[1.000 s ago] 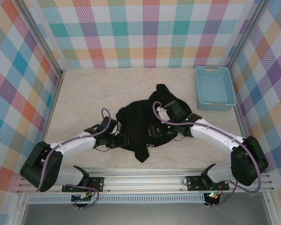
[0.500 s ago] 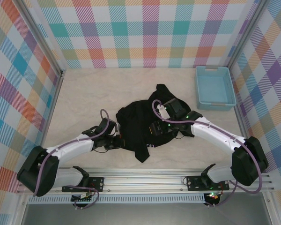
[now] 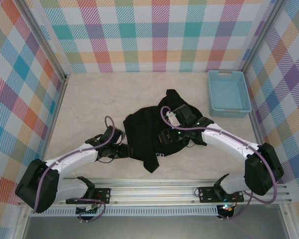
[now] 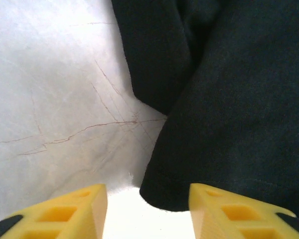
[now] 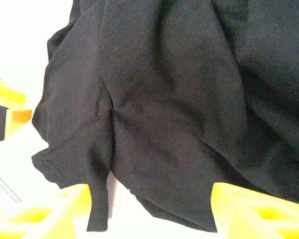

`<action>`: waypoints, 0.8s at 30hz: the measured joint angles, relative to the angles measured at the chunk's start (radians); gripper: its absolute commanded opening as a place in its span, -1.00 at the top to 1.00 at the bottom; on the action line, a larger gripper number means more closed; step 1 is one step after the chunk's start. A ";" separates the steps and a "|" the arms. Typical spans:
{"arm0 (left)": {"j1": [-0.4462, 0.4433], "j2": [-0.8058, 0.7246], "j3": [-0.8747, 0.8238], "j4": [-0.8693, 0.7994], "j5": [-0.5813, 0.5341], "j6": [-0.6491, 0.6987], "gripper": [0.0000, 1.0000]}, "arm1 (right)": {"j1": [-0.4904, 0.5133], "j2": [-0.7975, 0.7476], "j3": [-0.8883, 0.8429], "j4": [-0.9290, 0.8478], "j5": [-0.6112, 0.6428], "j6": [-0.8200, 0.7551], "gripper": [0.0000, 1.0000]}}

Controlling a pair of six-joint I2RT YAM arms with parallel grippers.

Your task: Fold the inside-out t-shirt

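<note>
Seen from above, a ribbed silver aluminium rail (image 3: 154, 191) runs along the near edge of a pale, marble-patterned tabletop (image 3: 84, 99), with two white-and-black robot arms bolted to it side by side. Both arms reach inward and forward toward the middle of the table. The left gripper (image 3: 124, 150) sits low at the near left edge of the inside-out t-shirt (image 3: 144, 124), a black, soft cloth garment lying in a crumpled heap at the centre of the table, with one narrow tail of cloth trailing toward the rail. From the left wrist, the left gripper (image 4: 148, 206) has its two yellow fingers spread apart, pinching nothing; a stitched hem of the black t-shirt (image 4: 239, 99) lies on the tabletop (image 4: 55, 89) between them, closer to the right-hand finger. The right gripper (image 3: 165, 139) is over the middle of the heap, its arm crossing the shirt's right side. From the right wrist, the right gripper (image 5: 154, 214) also has its yellow fingers spread wide, with wrinkled folds of the black t-shirt (image 5: 164, 99) lying between and beyond them, and none of it visibly pinched. Farther back and to the right, well apart from the shirt, a light-blue rectangular plastic basket (image 3: 228, 112) stands by the right wall. Pastel plaid walls (image 3: 149, 35) enclose the table at the back and on both sides.
</note>
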 measured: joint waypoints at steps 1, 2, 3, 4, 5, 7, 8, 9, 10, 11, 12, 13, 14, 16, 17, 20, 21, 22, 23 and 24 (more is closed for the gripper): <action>0.000 0.007 0.000 0.006 0.003 0.002 0.01 | 0.000 0.000 0.001 0.000 0.000 0.000 -0.29; 0.000 0.016 0.000 0.014 0.008 0.004 0.01 | 0.000 0.000 0.002 0.000 0.000 0.000 -0.29; 0.000 0.026 0.000 0.022 0.013 0.007 0.03 | 0.000 0.000 0.003 0.001 -0.002 0.000 -0.28; 0.000 0.035 0.000 0.029 0.020 0.010 0.09 | 0.000 0.000 0.002 0.002 -0.008 0.000 -0.24; 0.000 0.042 -0.002 0.042 0.028 0.011 0.16 | 0.000 0.000 0.002 0.004 -0.020 -0.002 -0.21; 0.000 0.052 -0.003 0.069 0.046 0.014 0.49 | 0.003 0.000 0.002 0.015 -0.064 -0.008 -0.19; 0.000 0.055 -0.003 0.085 0.055 0.013 0.65 | 0.010 0.000 0.002 0.025 -0.080 -0.013 -0.20; 0.000 0.057 -0.003 0.100 0.065 0.015 0.81 | 0.026 0.000 0.002 0.038 -0.092 -0.024 -0.21; 0.000 0.058 -0.004 0.114 0.076 0.017 0.91 | 0.053 0.000 0.000 0.050 -0.098 -0.037 -0.21; 0.000 0.058 -0.004 0.122 0.085 0.019 0.99 | 0.085 0.000 -0.001 0.063 -0.099 -0.052 -0.21; 0.000 0.057 -0.004 0.132 0.098 0.019 1.00 | 0.124 0.000 -0.002 0.076 -0.099 -0.068 -0.19; 0.000 0.055 -0.004 0.140 0.105 0.022 1.00 | 0.161 0.000 -0.002 0.088 -0.098 -0.084 -0.17; 0.000 0.050 -0.004 0.143 0.108 0.018 1.00 | 0.191 0.000 -0.002 0.101 -0.098 -0.098 -0.15; 0.000 0.027 -0.004 0.133 0.102 0.016 0.88 | 0.252 0.011 -0.001 0.128 -0.097 -0.130 -0.12; 0.001 0.013 -0.002 0.116 0.091 0.015 0.61 | 0.268 0.021 0.001 0.137 -0.097 -0.136 -0.10; 0.001 -0.029 0.011 0.048 0.047 0.010 0.08 | 0.284 0.069 0.003 0.158 -0.074 -0.142 -0.08; 0.001 -0.043 0.014 0.032 0.037 0.012 0.01 | 0.282 0.078 0.003 0.158 -0.060 -0.142 -0.08; -0.003 -0.060 0.014 0.023 0.032 0.013 -0.05 | 0.278 0.079 0.000 0.160 -0.050 -0.141 -0.08; -0.014 -0.084 0.014 0.013 0.028 0.015 -0.09 | 0.267 0.075 -0.003 0.163 -0.041 -0.134 -0.08; -0.032 -0.110 0.014 0.012 0.022 0.016 -0.12 | 0.254 0.068 -0.007 0.168 -0.037 -0.128 -0.08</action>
